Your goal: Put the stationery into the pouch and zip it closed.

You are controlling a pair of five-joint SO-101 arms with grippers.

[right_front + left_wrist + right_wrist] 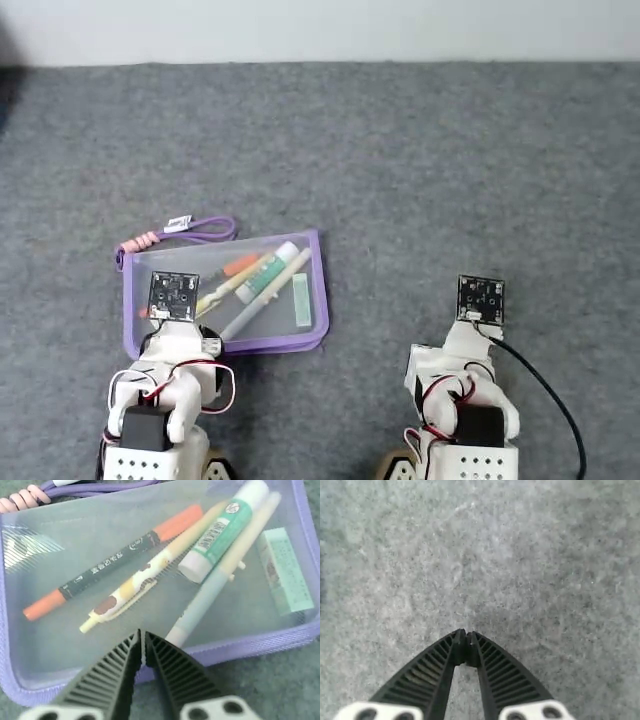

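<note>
Grey fuzzy stuff covers the counter [450,150], and the purple-edged mesh pouch [150,268] lies flat on it, right in front of the left arm. You can see everything inside through the mesh: a dark marker [110,565] with orange ends, a spotted pen [135,587], a green-and-white glue stick [220,530], a pale pen [225,565], and a mint eraser [285,572] off by one side edge. A purple strap [205,232] with a pink coil [140,243] sits at the pouch's far corner. The left hand [141,632] hangs over the pouch's near edge, pressed together tip to tip, pinching nothing. The right hand [466,632] is well apart from the pouch, over bare counter, also pressed together.
</note>
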